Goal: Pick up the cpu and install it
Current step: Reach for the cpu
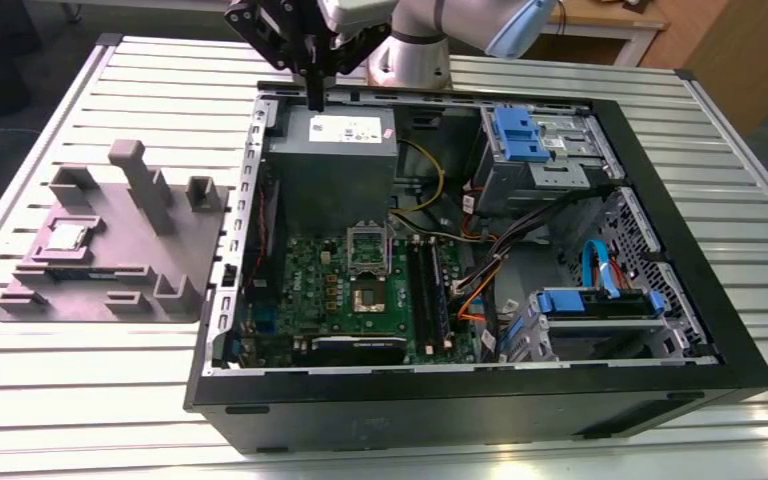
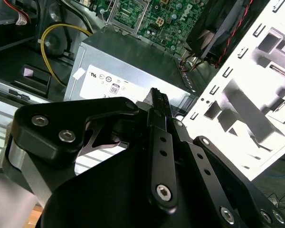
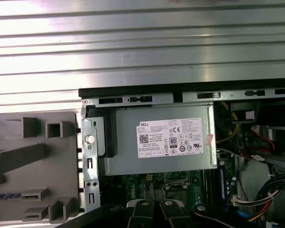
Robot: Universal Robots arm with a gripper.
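At the exterior view's left the cpu [image 1: 67, 237] is seen lying in the grey tray [image 1: 137, 262] on the desk [image 1: 77, 400]. The hand [image 1: 316, 104], clenched on nothing, is held over the power supply [image 1: 333, 165]. Pickup is judged unstarted: opening and a reach to the tray are called for.

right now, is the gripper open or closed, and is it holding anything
gripper: closed, holding nothing, over the grey box in the case; the cpu lies on the grey tray.
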